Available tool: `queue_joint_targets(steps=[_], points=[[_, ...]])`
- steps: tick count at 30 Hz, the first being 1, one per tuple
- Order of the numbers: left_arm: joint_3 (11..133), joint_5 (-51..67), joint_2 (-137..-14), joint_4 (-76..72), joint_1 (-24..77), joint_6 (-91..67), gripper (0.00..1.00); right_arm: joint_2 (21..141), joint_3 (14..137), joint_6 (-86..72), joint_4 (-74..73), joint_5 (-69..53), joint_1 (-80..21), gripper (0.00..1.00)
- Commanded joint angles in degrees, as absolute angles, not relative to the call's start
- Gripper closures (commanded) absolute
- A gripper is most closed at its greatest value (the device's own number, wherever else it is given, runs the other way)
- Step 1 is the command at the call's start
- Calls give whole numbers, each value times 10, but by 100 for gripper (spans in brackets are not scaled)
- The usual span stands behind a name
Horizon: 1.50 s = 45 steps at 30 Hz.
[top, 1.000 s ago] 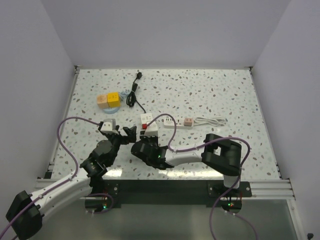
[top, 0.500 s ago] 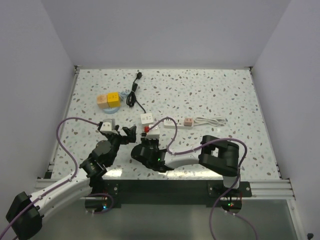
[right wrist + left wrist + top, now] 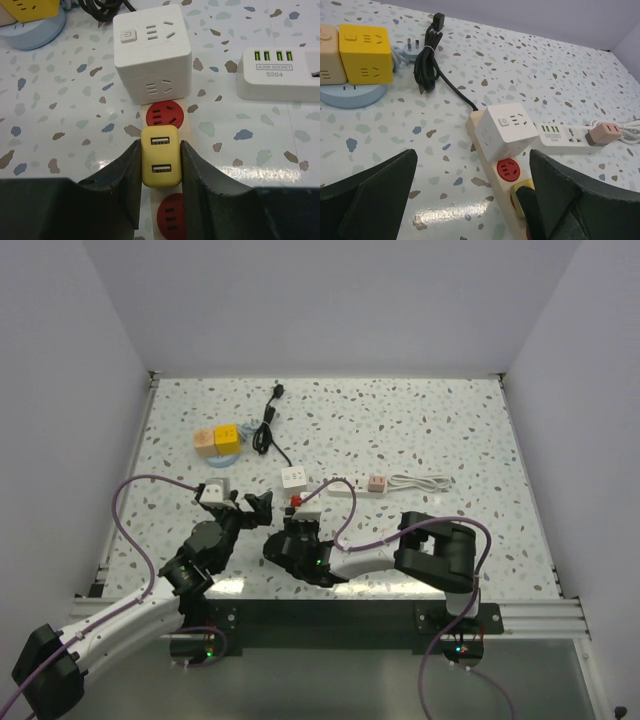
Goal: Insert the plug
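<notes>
A yellow plug (image 3: 160,156) with two USB ports is held between the fingers of my right gripper (image 3: 160,165), which is shut on it. The plug sits over a cream power strip (image 3: 191,131), between two visible red sockets (image 3: 164,113). I cannot tell whether its prongs are in. A white cube adapter (image 3: 151,50) sits on the strip's far end. In the left wrist view the plug (image 3: 524,192) shows beside a red socket (image 3: 509,170). My left gripper (image 3: 472,167) is open and empty, just left of the strip. From above, the right gripper (image 3: 297,520) hides the plug.
A yellow and an orange cube socket (image 3: 218,440) stand on a blue disc at the back left. Next to them lies a coiled black cable (image 3: 265,428). A white USB strip (image 3: 340,486) with a pink plug (image 3: 376,483) and white cord (image 3: 422,481) lies right of the cream strip.
My right gripper has barely moved with the plug. The left arm has not moved.
</notes>
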<state>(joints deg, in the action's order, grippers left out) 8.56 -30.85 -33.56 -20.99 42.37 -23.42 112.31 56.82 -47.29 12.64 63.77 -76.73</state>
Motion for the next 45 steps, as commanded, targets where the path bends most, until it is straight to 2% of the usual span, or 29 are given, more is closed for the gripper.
queue_joint_targets(steps=[1, 20, 33, 39, 42, 45], points=[[91, -313, -332, -205, 419, -238, 0, 1246, 497, -512, -128, 371, -817, 100], [99, -323, -337, -198, 419, -237, 0, 1195, 586, -275, 12, 422, -684, 100], [104, -333, -345, -199, 419, -235, 0, 1197, 610, -261, 91, 445, -652, 100], [104, -333, -346, -198, 419, -235, 0, 1187, 620, -260, 75, 426, -650, 100], [104, -333, -346, -198, 419, -234, 0, 1163, 603, -258, 82, 415, -651, 83], [104, -334, -346, -198, 419, -234, 0, 1138, 596, -252, 85, 417, -651, 73]])
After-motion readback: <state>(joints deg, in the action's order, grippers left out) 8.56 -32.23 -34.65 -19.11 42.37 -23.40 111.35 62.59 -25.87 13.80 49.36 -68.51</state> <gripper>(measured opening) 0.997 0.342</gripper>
